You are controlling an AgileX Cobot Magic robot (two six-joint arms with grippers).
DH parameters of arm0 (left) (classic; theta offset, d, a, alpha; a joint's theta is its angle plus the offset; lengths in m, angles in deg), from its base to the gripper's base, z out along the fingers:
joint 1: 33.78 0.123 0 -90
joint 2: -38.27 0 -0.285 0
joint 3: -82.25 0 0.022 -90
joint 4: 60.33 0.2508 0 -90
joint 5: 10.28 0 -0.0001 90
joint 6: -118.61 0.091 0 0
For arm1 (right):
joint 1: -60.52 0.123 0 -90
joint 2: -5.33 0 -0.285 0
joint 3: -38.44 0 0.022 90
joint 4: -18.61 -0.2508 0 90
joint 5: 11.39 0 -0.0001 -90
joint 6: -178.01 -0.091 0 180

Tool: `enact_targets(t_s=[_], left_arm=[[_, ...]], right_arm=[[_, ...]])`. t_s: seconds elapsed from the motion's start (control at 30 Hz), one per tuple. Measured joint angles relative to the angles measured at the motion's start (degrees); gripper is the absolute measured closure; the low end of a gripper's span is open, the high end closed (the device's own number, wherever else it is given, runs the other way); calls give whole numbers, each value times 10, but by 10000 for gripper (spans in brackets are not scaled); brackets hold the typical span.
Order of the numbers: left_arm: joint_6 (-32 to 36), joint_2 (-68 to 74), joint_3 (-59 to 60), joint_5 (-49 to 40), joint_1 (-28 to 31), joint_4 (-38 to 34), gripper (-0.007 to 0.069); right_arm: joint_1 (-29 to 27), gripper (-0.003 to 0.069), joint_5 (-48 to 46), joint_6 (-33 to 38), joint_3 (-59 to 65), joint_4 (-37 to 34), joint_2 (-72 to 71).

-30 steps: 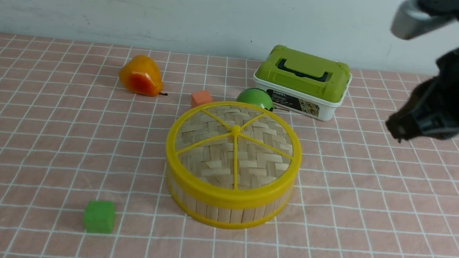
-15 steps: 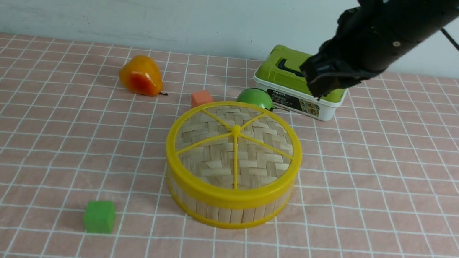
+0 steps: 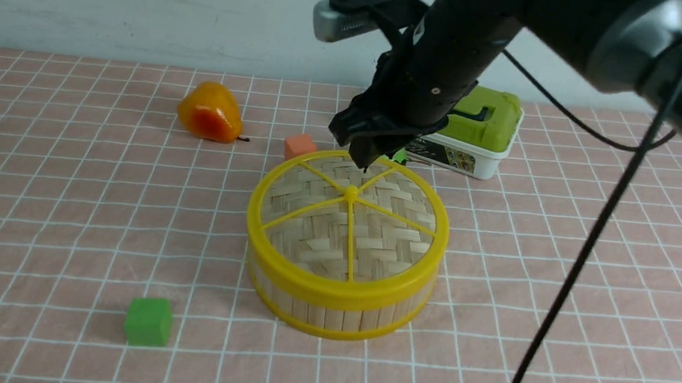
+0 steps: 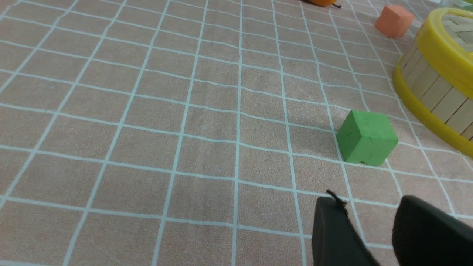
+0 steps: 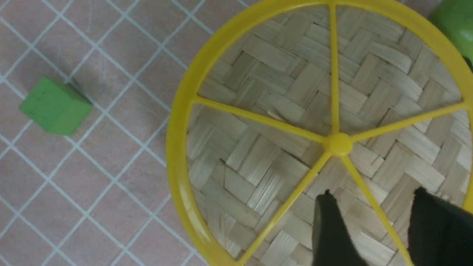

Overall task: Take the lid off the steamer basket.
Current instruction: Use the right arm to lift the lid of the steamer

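Lid sits closed on the steamer basket at centre of the front view. Above its upper edge hangs the right gripper, jaws apart and astride one yellow spoke, probably to pinch it and lift.

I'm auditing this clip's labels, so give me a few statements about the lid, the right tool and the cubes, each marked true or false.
The lid sits on the steamer basket. True.
The right tool grips the lid's centre knob. False: its jaws stand apart over the lid, holding nothing.
The green cube lies inside the basket. False: it lies on the tablecloth, apart from the basket.
The orange cube lies beyond the basket. True.
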Motion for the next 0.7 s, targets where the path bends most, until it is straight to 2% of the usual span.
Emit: enact_targets(t_s=[0.13,0.33,0.7], left_arm=[[0,0,0,0,0,0,385],[0,0,0,0,0,0,385],[0,0,0,0,0,1,385]], right_arm=[[0,270,8,-8,-24,9,38],[0,263,40,-13,-28,9,73],[0,379,55,-53,-28,17,100]])
